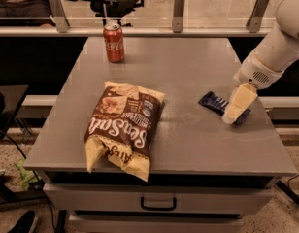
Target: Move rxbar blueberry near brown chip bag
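The rxbar blueberry [213,102], a small flat dark blue bar, lies on the right side of the grey table [188,67]. My gripper [233,116] hangs from the white arm at the right and comes down over the bar's right half, hiding part of it. The brown chip bag [123,127], large and crinkled with cream ends and white script, lies at the table's front left, well apart from the bar.
A red soda can [113,43] stands upright at the table's back left. A drawer with a handle [158,203] sits under the front edge. A rail with posts [177,4] runs behind the table. The table's right edge is close to the bar.
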You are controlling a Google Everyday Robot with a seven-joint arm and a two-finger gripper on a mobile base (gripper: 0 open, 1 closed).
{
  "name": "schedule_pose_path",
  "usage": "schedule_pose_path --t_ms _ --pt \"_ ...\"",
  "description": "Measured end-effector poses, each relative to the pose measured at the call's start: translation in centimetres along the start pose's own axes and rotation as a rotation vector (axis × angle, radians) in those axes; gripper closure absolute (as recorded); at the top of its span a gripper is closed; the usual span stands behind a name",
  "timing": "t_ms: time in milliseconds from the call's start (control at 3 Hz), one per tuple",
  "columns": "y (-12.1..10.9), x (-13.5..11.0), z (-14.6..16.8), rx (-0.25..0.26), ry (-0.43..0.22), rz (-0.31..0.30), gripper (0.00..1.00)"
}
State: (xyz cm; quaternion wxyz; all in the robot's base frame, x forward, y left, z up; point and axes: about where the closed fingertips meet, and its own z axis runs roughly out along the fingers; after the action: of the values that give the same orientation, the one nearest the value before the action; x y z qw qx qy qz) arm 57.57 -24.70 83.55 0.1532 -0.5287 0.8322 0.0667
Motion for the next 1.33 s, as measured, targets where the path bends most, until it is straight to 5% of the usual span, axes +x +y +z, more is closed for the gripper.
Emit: schedule_pose_path --t_ms 333,1333 --pt "0.29 -0.49 1.32 -0.007 0.017 -0.003 0.16" --pt "1.11 -1.36 0.62 -0.002 0.029 -0.01 0.85"
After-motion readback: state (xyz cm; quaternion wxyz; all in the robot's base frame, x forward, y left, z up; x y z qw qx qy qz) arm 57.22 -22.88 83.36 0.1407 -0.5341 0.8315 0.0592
